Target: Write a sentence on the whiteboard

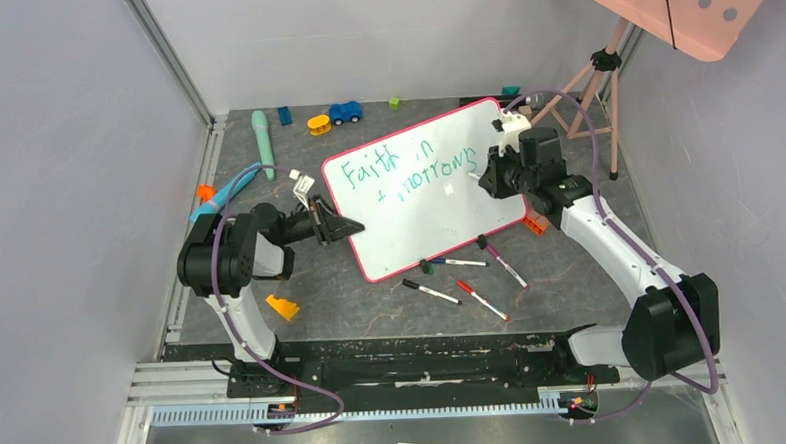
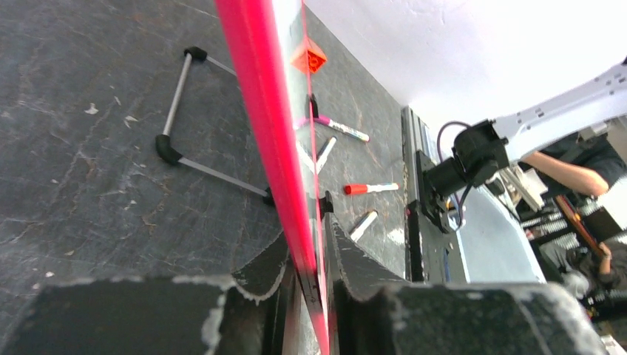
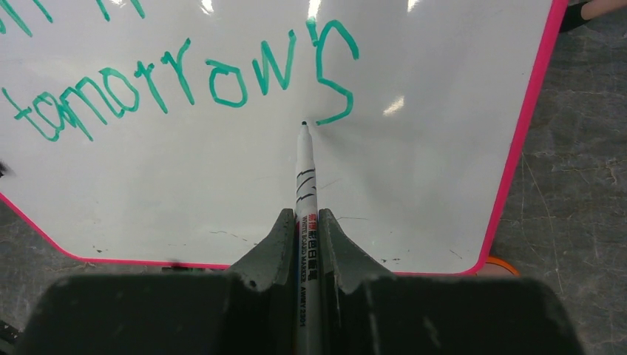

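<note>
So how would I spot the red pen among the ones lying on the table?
Start at the pink-rimmed whiteboard in the middle of the table. Four markers lie loose by its near edge; the red marker lies closest to the arms' bases and alone has a red cap.

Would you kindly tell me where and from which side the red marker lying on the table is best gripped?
Take the red marker at mid-barrel, coming straight down from above and closing across its narrow width. It lies flat and slanted on the table, with bare space along both long sides; a sideways approach would probably just roll it.
</note>
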### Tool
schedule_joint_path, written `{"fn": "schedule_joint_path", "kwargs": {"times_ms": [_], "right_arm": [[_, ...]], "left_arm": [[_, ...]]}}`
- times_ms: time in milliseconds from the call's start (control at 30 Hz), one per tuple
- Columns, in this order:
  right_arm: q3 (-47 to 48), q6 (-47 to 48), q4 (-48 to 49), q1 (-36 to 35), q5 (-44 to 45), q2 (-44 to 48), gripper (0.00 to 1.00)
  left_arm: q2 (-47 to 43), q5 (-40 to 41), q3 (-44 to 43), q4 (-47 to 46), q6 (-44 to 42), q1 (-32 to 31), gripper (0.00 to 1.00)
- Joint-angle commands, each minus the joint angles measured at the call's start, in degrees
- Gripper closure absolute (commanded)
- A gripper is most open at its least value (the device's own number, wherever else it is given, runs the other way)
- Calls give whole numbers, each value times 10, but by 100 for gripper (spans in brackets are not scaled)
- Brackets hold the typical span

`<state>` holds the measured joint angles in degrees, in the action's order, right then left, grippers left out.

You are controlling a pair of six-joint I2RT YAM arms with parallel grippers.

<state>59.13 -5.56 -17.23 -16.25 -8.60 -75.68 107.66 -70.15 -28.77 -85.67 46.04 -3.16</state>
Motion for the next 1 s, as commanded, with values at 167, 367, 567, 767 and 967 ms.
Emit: {"fn": "schedule_joint_path", "kwargs": {"times_ms": [167, 367, 567, 767, 967], "right_arm": [[13, -4, 24, 2, -31, 47, 100], [-28, -25, 42, -4, -55, 66, 100], [-63, -44, 74, -52, -36, 77, 100], [-72, -52, 100, -152, 34, 67, 100], [-89, -58, 121, -220, 101, 57, 100]], "left_arm": [[4, -43, 2, -35, -47, -12, 73], [-6, -46, 4, -35, -46, -12, 65], [-11, -49, 6, -35, -48, -14, 60], [-9, -40, 12, -35, -53, -17, 81], [-16, -39, 17, -36, -58, -19, 98]]}}
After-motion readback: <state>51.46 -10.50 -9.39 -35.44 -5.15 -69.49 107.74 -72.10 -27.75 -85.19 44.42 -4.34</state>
